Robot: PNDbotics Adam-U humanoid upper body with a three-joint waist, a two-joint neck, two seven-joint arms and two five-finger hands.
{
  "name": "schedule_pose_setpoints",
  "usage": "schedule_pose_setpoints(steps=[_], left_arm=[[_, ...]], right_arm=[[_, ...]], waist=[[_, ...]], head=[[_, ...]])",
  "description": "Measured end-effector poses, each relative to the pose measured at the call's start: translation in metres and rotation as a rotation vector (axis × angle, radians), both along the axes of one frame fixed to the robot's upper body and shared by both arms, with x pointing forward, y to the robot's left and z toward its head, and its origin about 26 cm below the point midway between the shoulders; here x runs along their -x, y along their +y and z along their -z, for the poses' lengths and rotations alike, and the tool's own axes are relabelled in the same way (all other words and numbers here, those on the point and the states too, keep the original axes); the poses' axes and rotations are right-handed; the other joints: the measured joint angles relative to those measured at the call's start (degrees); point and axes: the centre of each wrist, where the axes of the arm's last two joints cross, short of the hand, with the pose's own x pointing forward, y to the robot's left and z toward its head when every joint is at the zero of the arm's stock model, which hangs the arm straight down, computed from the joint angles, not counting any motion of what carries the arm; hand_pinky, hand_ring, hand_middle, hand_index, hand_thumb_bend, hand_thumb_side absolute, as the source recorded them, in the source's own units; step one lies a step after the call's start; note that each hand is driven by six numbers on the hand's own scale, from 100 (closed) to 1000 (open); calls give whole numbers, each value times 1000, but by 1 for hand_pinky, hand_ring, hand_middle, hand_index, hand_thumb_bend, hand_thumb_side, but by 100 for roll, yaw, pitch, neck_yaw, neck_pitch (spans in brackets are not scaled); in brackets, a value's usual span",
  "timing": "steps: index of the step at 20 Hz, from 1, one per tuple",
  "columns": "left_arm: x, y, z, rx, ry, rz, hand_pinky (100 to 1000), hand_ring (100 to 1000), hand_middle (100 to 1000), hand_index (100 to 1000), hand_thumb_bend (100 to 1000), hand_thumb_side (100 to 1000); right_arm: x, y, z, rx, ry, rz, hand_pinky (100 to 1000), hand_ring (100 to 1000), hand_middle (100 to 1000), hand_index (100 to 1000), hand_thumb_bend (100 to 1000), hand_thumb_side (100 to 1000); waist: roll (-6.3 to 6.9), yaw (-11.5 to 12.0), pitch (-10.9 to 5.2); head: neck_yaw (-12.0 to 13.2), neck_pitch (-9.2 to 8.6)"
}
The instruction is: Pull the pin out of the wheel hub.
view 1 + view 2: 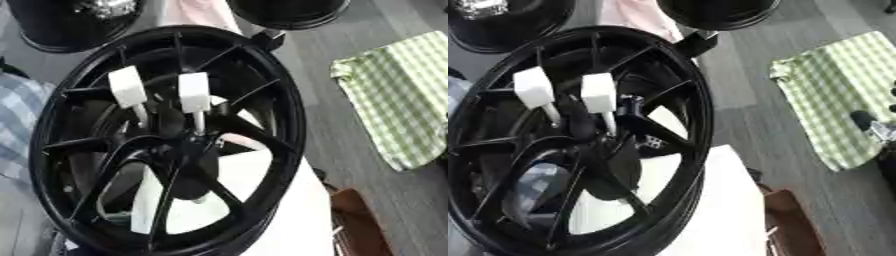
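Note:
A black spoked wheel hub (293, 107) lies tilted on a white surface and fills most of both views. Two white pins stand side by side in its upper middle, each a block head on a thin shaft that runs down toward the hub's centre. The left pin (128, 88) leans slightly left, and the right pin (193, 93) is nearly upright. No hand touches either pin. A dark and silver part of my right hand (874, 128) shows at the right edge of the right eye view, over the checked cloth and well clear of the wheel. The silver tip of my left hand shows at the top left.
A green checked cloth (402, 95) lies on the grey floor to the right. Two black round wheels or tubs (70, 25) (289, 12) sit at the top. A brown object (359, 225) is at lower right, and a blue checked cloth (19, 117) at the left.

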Motion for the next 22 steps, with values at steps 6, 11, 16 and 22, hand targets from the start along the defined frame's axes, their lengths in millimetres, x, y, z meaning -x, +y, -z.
schedule_pose_setpoints(steps=[6, 11, 16, 22], left_arm=[[6, -11, 4, -49, 44, 20, 847, 810, 733, 880, 100, 754], [17, -12, 10, -98, 78, 20, 884, 834, 744, 880, 100, 811], [22, -6, 18, -154, 101, -20, 916, 856, 757, 886, 242, 825], [20, 3, 26, -210, 101, -65, 937, 873, 775, 895, 358, 794]], right_arm=[[0, 0, 1, 1, 8, -3, 688, 780, 732, 861, 677, 253], [0, 0, 3, -5, 13, -3, 687, 779, 731, 860, 677, 254], [0, 0, 3, -5, 15, -4, 687, 778, 730, 860, 677, 254], [-2, 1, 2, -6, 14, -9, 687, 777, 729, 859, 678, 255]], waist=[[0, -2, 0], [15, 2, 0], [15, 10, 0], [15, 11, 0]], head=[[1, 20], [0, 46], [-2, 47], [-2, 47]])
